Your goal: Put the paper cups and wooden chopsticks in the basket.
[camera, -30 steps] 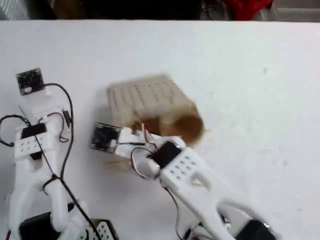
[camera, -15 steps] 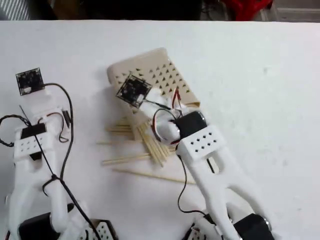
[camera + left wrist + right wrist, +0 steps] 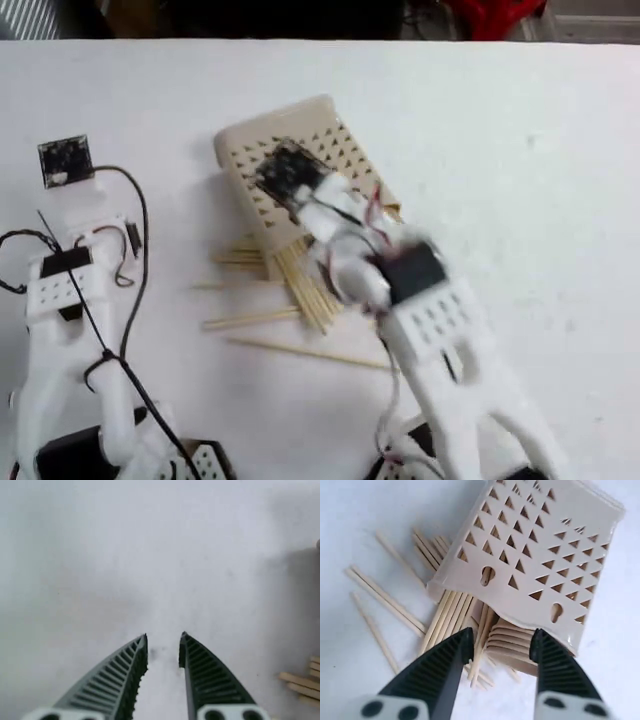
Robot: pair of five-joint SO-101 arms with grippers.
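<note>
The right gripper [image 3: 502,636] hangs with its jaws released and apart over the tipped cream basket [image 3: 535,555], whose triangle-pierced face is turned up. Seen from above, pale wooden chopsticks [image 3: 451,616] fan out at its 7 o'clock on the white table [image 3: 520,150]. The left gripper [image 3: 163,641] is parted and holds nothing. The room is dark at 12 o'clock.

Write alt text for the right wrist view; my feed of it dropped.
A beige basket with triangular holes lies tipped over on the white table, wooden chopsticks spilling from beneath its edge and scattered alongside. The right gripper, open, hangs over that edge, where what look like stacked paper cups poke out.
</note>
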